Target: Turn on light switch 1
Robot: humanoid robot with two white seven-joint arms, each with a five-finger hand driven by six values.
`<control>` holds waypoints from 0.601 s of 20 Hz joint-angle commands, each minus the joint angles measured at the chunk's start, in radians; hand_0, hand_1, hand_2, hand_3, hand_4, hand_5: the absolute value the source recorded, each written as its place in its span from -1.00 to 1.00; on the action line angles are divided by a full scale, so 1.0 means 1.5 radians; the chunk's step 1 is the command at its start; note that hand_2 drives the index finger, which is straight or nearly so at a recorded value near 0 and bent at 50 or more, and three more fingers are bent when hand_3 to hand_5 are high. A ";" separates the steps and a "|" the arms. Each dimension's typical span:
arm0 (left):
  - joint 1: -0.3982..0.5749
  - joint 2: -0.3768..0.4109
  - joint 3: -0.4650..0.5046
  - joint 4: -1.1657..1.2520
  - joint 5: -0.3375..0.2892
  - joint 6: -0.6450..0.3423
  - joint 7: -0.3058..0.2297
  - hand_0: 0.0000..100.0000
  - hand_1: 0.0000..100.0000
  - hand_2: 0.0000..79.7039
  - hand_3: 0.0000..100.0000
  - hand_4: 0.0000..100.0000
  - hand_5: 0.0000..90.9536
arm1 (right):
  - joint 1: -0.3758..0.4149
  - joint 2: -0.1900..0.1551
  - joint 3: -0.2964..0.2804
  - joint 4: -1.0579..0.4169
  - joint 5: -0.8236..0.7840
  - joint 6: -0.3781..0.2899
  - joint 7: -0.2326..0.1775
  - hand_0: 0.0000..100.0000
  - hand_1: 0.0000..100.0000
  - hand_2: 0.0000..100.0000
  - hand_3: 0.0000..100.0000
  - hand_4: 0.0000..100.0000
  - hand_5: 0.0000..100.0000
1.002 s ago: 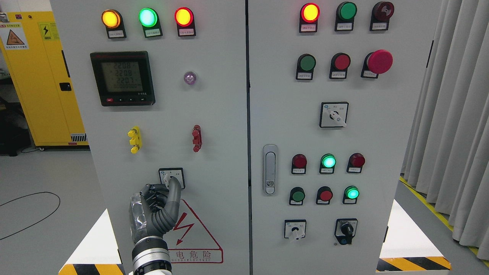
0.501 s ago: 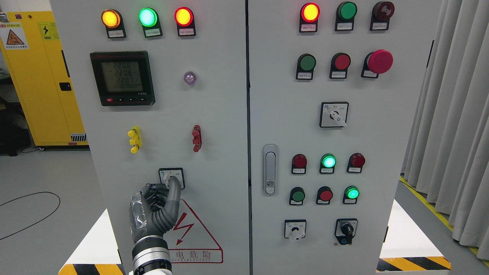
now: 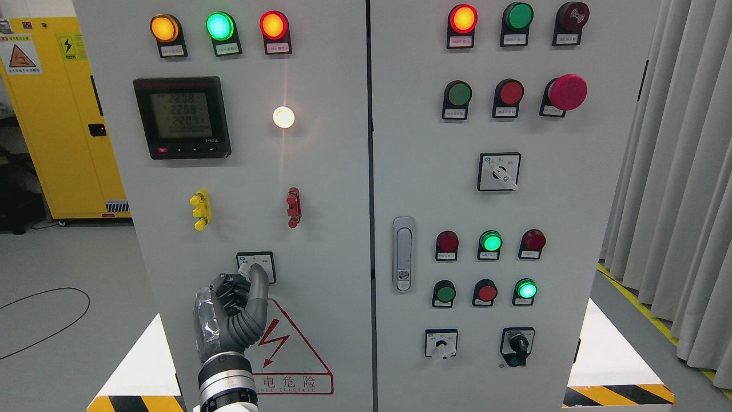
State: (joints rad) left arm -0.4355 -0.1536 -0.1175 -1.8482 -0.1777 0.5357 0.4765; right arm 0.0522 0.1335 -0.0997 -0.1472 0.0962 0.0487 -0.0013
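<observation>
A small square rotary switch sits low on the left door of the grey control cabinet. My left hand comes up from the bottom edge, dark fingers curled, with thumb and fingers closed on the switch's white knob. The hand covers most of the knob. Above it, the round lamp right of the black meter glows bright white-yellow. My right arm does not show.
The black digital meter is at upper left, yellow and red terminals below it. The right door carries indicator lamps, push buttons, a red mushroom button and a door handle. A yellow cabinet stands far left, curtains right.
The round lamp right of the meter went from dim purple to brightly lit. My left hand stays on the switch knob, its fingers shifted slightly left.
</observation>
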 commanded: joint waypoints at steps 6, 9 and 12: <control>0.000 0.000 0.001 0.001 0.001 -0.001 0.002 0.66 0.00 0.60 0.85 0.84 0.84 | 0.000 0.000 0.000 0.000 -0.001 0.000 0.000 -1.00 0.00 -0.92 -1.00 -1.00 -1.00; 0.000 0.000 0.001 0.001 0.001 0.000 0.002 0.49 0.00 0.60 0.85 0.83 0.84 | 0.000 0.000 0.000 0.000 0.000 0.000 0.000 -1.00 0.00 -0.92 -1.00 -1.00 -1.00; 0.000 0.000 0.001 0.002 0.001 0.000 0.002 0.29 0.00 0.59 0.85 0.83 0.84 | 0.000 0.000 0.000 0.000 0.000 0.000 0.000 -1.00 0.00 -0.92 -1.00 -1.00 -1.00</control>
State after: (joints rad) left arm -0.4357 -0.1536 -0.1168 -1.8472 -0.1767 0.5324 0.4798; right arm 0.0521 0.1335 -0.0997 -0.1473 0.0962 0.0487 -0.0014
